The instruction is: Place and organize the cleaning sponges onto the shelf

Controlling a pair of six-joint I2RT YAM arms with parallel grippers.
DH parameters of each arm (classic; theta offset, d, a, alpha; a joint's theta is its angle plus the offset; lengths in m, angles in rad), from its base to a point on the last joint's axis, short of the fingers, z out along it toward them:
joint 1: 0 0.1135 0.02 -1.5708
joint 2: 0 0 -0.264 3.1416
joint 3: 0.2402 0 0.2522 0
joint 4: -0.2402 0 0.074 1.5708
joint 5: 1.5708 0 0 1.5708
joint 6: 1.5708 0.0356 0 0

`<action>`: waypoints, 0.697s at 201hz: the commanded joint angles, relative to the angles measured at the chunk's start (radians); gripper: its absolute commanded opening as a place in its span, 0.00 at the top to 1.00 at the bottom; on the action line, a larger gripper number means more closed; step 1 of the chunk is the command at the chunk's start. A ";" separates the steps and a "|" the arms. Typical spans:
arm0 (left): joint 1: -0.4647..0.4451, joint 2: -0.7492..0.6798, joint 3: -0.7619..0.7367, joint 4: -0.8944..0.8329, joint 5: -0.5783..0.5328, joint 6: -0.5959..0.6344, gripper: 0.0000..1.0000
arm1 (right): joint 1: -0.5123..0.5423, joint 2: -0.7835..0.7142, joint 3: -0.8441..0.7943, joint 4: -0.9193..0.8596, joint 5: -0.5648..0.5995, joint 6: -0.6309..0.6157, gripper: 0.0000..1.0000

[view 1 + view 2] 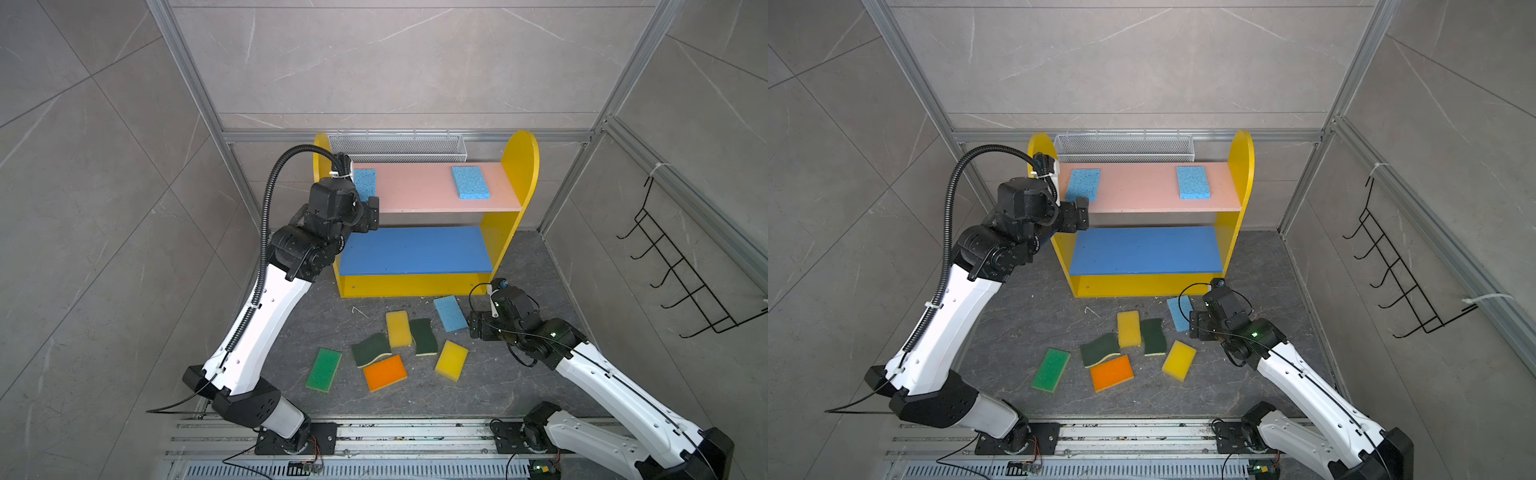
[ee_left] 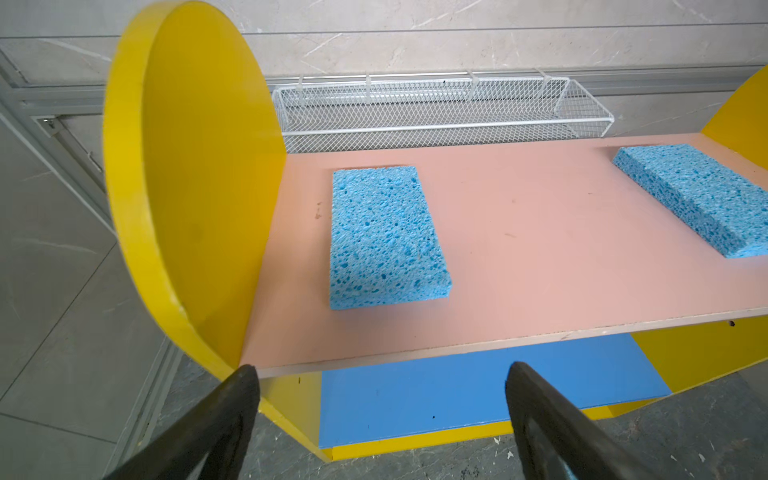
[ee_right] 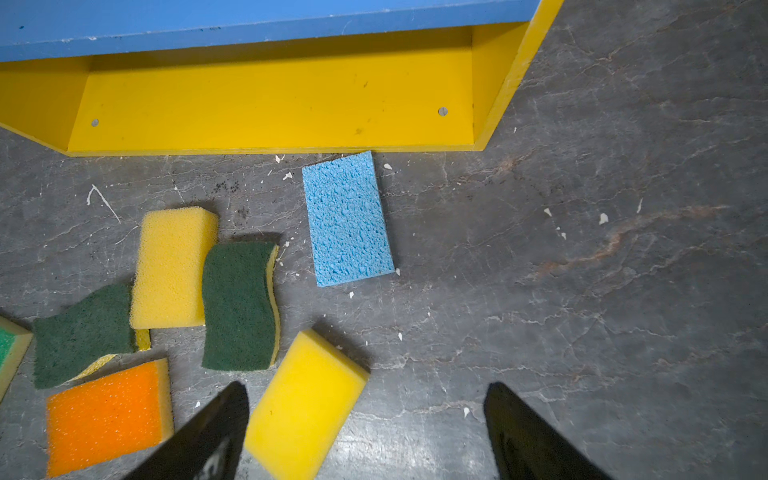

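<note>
Shelf (image 1: 517,166): yellow sides, pink top board, blue middle board. On the pink board, lying flat: nearer blue sponge (image 2: 382,237), straight ahead of the left gripper (image 2: 382,370); farther blue sponge (image 2: 698,195) off to one side. Left jaws spread, empty. Right gripper (image 3: 365,388) spread, empty, above the floor (image 3: 582,291); third blue sponge (image 3: 347,220) ahead, yellow sponge (image 3: 303,403) beneath. Mesh basket (image 2: 436,112) behind shelf.

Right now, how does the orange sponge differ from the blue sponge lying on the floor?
The orange sponge has a fine orange face over a yellow layer; the blue sponge is plain blue with coarse pores. The blue sponge lies alone, close to the shelf base; the orange sponge lies farther out, right beside a dark-green sponge. Both lie flat on the floor, unheld.
</note>
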 commanded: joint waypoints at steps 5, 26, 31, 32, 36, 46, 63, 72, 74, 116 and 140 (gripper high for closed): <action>-0.003 0.075 0.086 0.016 -0.001 0.027 0.05 | 0.004 -0.004 0.027 -0.039 0.021 0.009 0.09; -0.002 0.132 0.144 -0.010 -0.060 0.027 0.04 | 0.004 -0.004 0.032 -0.047 0.030 0.000 0.08; -0.002 0.144 0.160 -0.019 -0.069 0.027 0.04 | 0.004 -0.004 0.033 -0.049 0.032 -0.002 0.08; -0.002 0.147 0.163 -0.020 -0.071 0.027 0.04 | 0.005 -0.004 0.034 -0.050 0.032 -0.002 0.08; -0.002 0.158 0.175 -0.026 -0.078 0.026 0.04 | 0.004 -0.004 0.035 -0.050 0.033 -0.003 0.08; -0.002 0.182 0.204 -0.043 -0.096 0.023 0.03 | 0.005 -0.004 0.037 -0.050 0.034 -0.008 0.08; -0.002 0.215 0.246 -0.063 -0.120 0.020 0.02 | 0.005 -0.004 0.040 -0.049 0.035 -0.012 0.08; -0.002 0.224 0.259 -0.067 -0.129 0.020 0.02 | 0.004 -0.005 0.044 -0.050 0.036 -0.015 0.08; -0.001 0.225 0.262 -0.067 -0.130 0.021 0.02 | 0.004 -0.004 0.045 -0.050 0.036 -0.016 0.08; 0.032 0.244 0.277 -0.072 -0.105 0.001 0.01 | 0.004 0.000 0.049 -0.048 0.040 -0.024 0.08; 0.061 0.251 0.264 -0.076 -0.053 -0.032 0.01 | 0.003 0.003 0.044 -0.047 0.043 -0.026 0.08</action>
